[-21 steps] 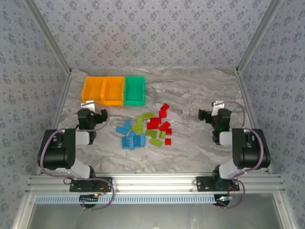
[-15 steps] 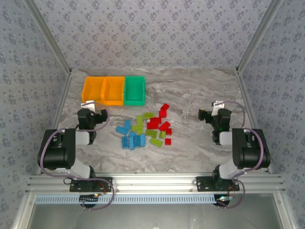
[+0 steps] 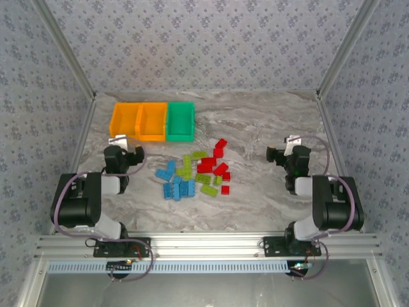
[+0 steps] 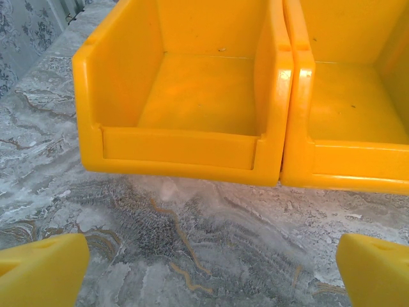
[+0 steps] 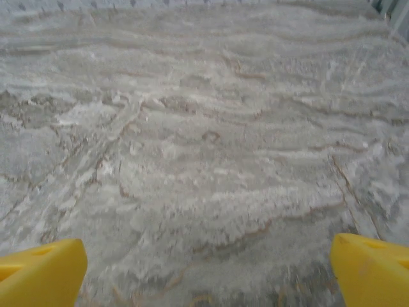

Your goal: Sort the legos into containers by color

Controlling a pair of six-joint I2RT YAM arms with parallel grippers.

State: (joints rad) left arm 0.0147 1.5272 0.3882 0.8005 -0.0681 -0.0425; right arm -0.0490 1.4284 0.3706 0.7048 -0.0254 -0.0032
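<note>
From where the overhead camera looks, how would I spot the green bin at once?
On the marble-patterned table, look to the far left corner, where three open bins stand joined in a row. The green bin is the rightmost one; its two neighbours are orange.

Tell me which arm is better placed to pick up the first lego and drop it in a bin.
Left, probably. The left gripper, open, sits nearer the legos, and the containers stand right ahead of it. The right gripper, also open, is farther from both.
</note>
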